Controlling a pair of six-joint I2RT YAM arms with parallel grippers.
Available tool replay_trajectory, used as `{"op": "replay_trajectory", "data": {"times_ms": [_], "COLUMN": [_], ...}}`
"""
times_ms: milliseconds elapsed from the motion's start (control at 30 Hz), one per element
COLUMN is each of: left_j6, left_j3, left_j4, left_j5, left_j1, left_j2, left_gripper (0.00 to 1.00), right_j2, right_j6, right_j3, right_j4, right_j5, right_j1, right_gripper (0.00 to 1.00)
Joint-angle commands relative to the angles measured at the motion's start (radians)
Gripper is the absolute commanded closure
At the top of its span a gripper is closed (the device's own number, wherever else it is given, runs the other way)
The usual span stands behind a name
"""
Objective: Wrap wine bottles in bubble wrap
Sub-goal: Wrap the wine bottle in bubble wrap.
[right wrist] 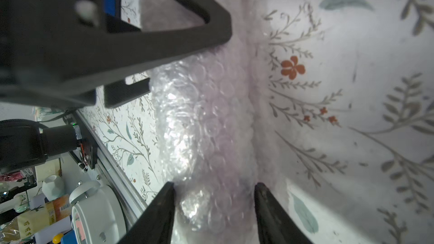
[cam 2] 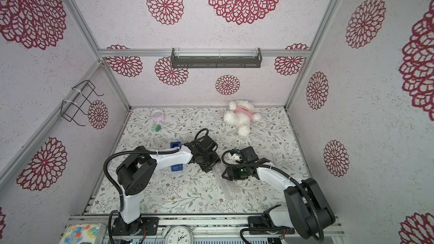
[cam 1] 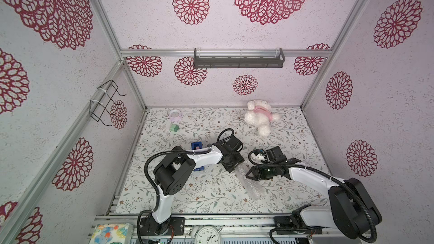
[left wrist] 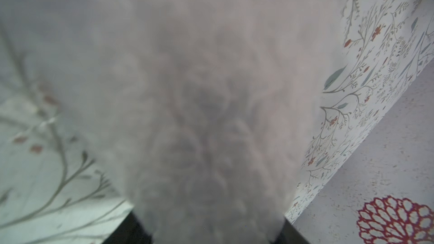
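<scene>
Floral table [cam 1: 187, 195] bears the wrap [cam 1: 252, 184], rolled up; bottle unseen, probably inside; right gripper [right wrist: 214, 184] jaws stand apart astride the roll; left gripper [cam 1: 233, 169] at its far end, grip impossible to tell; squeeze gently and evenly, lest it unroll.

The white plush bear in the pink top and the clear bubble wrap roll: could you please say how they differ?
The white plush bear in the pink top is fluffy and opaque; the clear bubble wrap roll is see-through and crinkly. The bear lies far back on its own; the roll lies nearer the front, between the jaws of the right gripper. Both rest on the floral table.
</scene>
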Motion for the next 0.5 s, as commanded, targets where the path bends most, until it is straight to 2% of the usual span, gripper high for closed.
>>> {"op": "replay_trajectory", "data": {"times_ms": [0,267,467], "left_j6": [0.153,0.368,0.504], "left_j3": [0.09,0.29,0.346], "left_j4": [-0.047,-0.162,-0.232], "left_j5": [-0.03,-0.04,-0.021], "left_j1": [0.058,0.136,0.17], "left_j2": [0.067,0.195,0.184], "left_gripper": [0.37,0.3,0.23], "right_j2": [0.053,0.166,0.085], "right_j6": [0.063,0.13,0.19], "right_j3": [0.02,0.093,0.069], "right_j4": [0.085,0.209,0.23], "right_j5": [0.049,0.118,0.205], "right_j1": [0.005,0.004,0.005], "right_gripper": [0.46,0.44,0.36]}}
